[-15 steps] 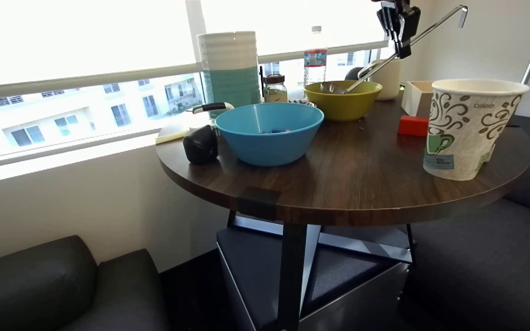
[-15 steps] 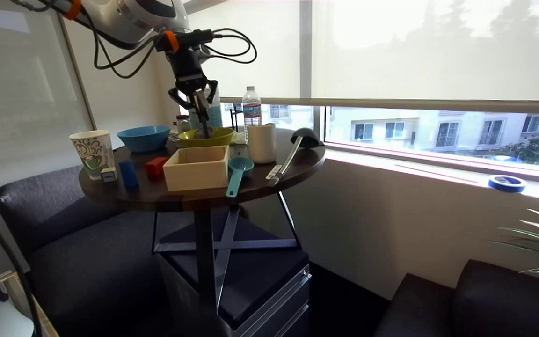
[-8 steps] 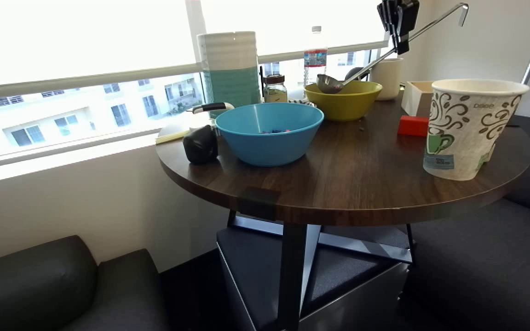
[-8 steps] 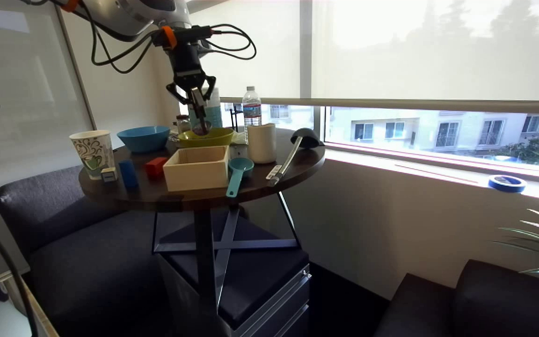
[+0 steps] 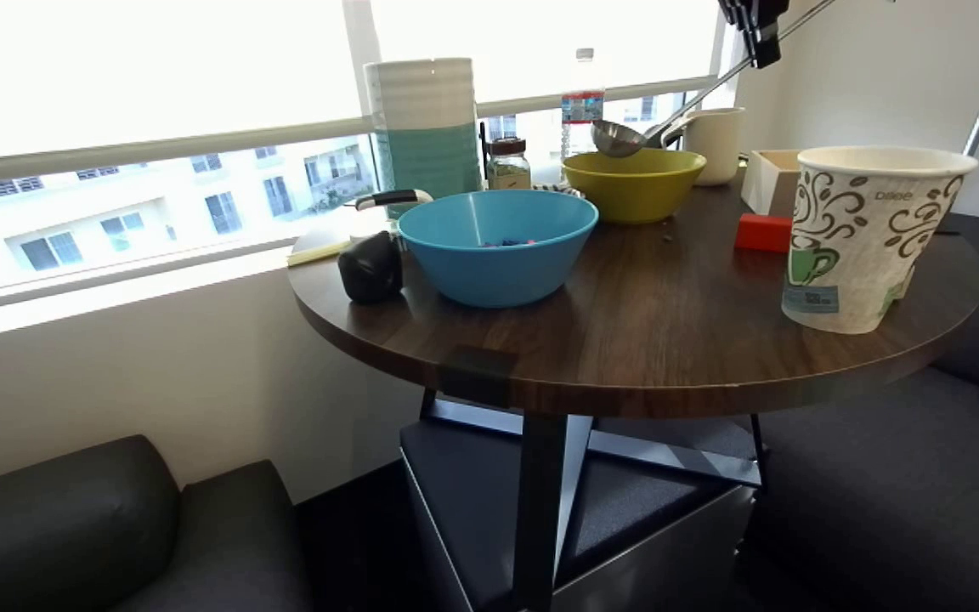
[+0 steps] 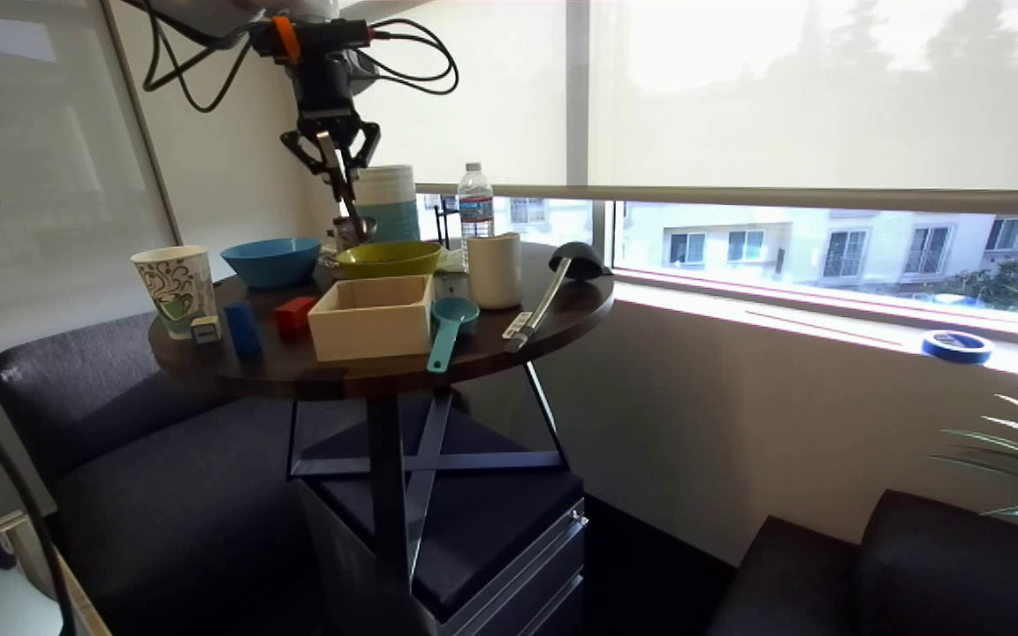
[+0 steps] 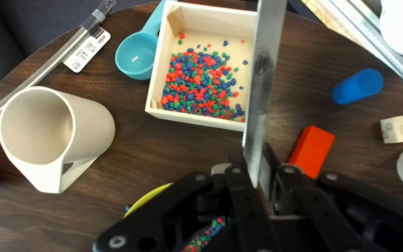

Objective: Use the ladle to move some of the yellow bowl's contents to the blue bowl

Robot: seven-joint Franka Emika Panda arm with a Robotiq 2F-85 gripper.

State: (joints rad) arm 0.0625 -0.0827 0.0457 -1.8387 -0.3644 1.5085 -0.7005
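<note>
My gripper (image 5: pixel 764 53) is shut on the long thin handle of the silver ladle (image 5: pixel 617 138). It holds the ladle tilted, cup down, above the yellow bowl (image 5: pixel 636 194). In an exterior view the cup (image 6: pixel 357 230) hangs over the yellow bowl's (image 6: pixel 396 262) side nearer the blue bowl (image 6: pixel 272 263). I cannot tell what the cup holds. In the wrist view the handle (image 7: pixel 266 70) runs up between the fingers (image 7: pixel 253 154); the cup is hidden. Coloured pebbles show through the linkage there, beside the yellow rim (image 7: pixel 149 197). The blue bowl (image 5: pixel 498 263) holds a few dark and reddish bits.
A wooden box (image 7: pixel 201 87) of coloured pebbles, a teal scoop (image 7: pixel 138 56), a white mug (image 7: pixel 54 126), a red block (image 7: pixel 311 150) and a blue block (image 7: pixel 357 85) stand nearby. A paper cup (image 5: pixel 868 238), a jar (image 5: pixel 508 166) and a water bottle (image 5: pixel 583 106) stand around the bowls.
The gripper has risen with the ladle. The cup has come up out of the yellow bowl to above its rim and shifted toward the blue bowl's side. The bowls have not moved.
</note>
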